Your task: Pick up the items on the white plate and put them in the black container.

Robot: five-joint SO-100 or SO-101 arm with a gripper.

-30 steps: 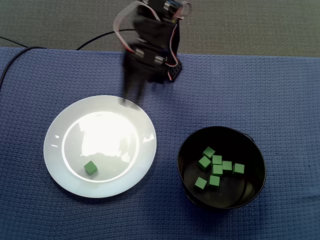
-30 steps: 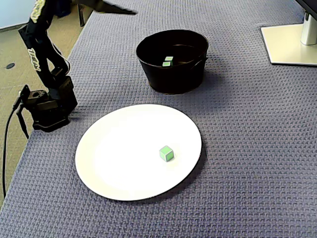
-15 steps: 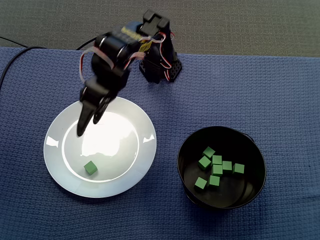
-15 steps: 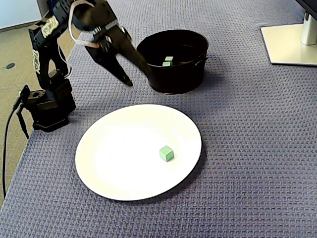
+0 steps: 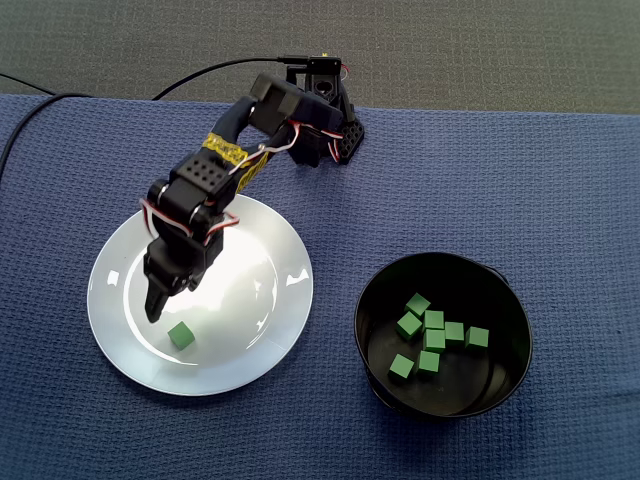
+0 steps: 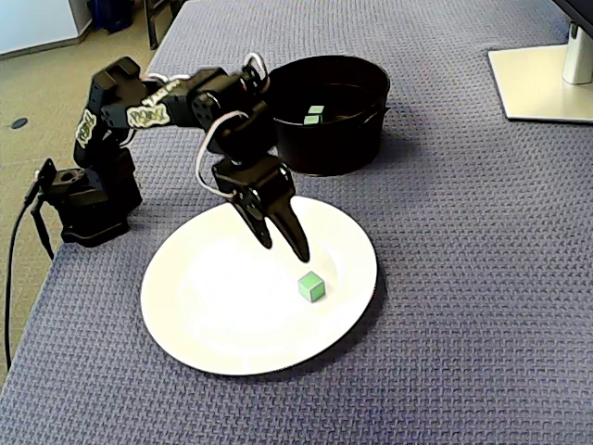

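The tool (image 6: 285, 251) hangs open and empty, tips angled down near the cube (image 5: 180, 335), which sits at the plate's (image 5: 115, 330) 7 o'clock in a fixed view, apparently lined up to straddle it.

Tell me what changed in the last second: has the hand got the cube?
Not yet. The arm swung out from above its base and came down over the white plate; the hand hangs open short of the green cube, holding nothing. Cube, plate, black container and its cubes stayed put.
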